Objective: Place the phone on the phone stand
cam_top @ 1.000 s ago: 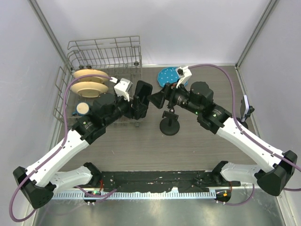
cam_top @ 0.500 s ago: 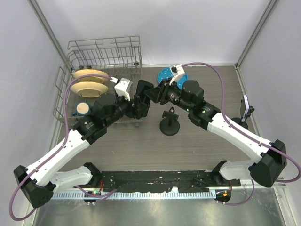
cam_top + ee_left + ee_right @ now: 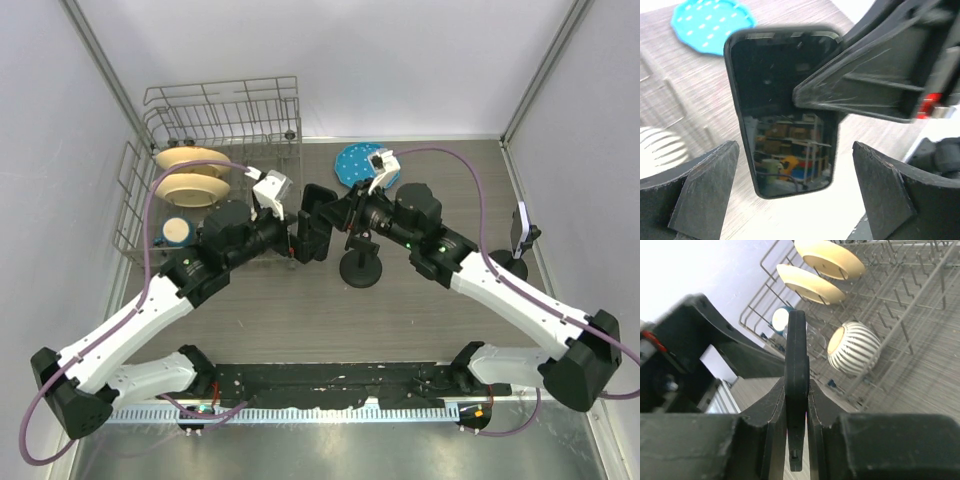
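Note:
The black phone [image 3: 314, 221] hangs upright above the table between my two arms. In the right wrist view I see it edge-on [image 3: 796, 360], with my right gripper [image 3: 797, 407] shut on its two faces. My left gripper [image 3: 298, 238] stands wide open around it; in the left wrist view both its fingers [image 3: 710, 175] are apart from the phone's dark screen [image 3: 775, 100]. The right gripper's finger [image 3: 865, 92] crosses the screen's right side there. The black phone stand [image 3: 361, 264] sits on the table just right of and below the phone.
A wire dish rack [image 3: 222, 108] at the back left holds cream plates [image 3: 190, 175], a cup [image 3: 177, 232] and a striped bowl [image 3: 855, 347]. A blue white-dotted disc [image 3: 352, 160] lies behind the grippers. A small device on a mount [image 3: 520, 228] stands at the right wall.
The right gripper came in and closed on the phone. The left gripper, which held it before, opened wide and let go. The phone shifted slightly right.

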Robot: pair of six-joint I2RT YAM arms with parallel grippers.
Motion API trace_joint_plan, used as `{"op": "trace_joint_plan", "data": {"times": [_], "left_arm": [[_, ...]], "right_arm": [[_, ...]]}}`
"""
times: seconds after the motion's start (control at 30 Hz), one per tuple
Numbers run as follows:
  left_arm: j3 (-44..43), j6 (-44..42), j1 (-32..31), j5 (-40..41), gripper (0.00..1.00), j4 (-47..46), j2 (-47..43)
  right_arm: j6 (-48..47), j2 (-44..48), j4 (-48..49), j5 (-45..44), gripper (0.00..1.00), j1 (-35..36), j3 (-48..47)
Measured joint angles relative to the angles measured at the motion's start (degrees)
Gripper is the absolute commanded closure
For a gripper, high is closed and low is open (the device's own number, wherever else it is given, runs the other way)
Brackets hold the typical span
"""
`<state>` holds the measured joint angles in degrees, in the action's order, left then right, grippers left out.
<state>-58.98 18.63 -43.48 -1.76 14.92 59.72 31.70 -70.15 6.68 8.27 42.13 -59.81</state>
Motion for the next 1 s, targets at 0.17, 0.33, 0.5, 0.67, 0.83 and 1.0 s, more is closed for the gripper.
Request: {"op": "trace_joint_plan", "data": {"times": [0.17,0.33,0.5,0.67,0.83,1.0], "left_arm": [[0.6,-1.0,-0.5,-7.6,0.0,-4.5,-4.9],[0.6,-1.8,-0.7,-14.5,0.02,-7.3,-7.2],[0.7,-1.9,-0.6,-21.4,0.02,-8.4,-6.3],[0.7,-0.6,0.0,-27.6,0.06,-10.5,-5.9],[1.1,2.5,0.1,-35.9,0.21,-14.9,-4.3],[1.4,5.9,0.1,-41.9,0.45,-19.0,-1.9]], "right_arm": [[-4.6,6.1,-5.3,3.2,0.99,-2.7,3.7],[-8.3,12.0,-8.8,12.3,0.99,-9.0,7.5],[-12.7,16.8,-9.1,25.2,0.99,-11.3,10.0],[-13.3,19.8,-5.4,37.6,0.99,-11.1,12.2],[-12.6,21.0,-1.9,42.9,0.99,-11.1,13.2],[-11.1,22.9,2.4,44.3,0.99,-11.1,14.1]]}}
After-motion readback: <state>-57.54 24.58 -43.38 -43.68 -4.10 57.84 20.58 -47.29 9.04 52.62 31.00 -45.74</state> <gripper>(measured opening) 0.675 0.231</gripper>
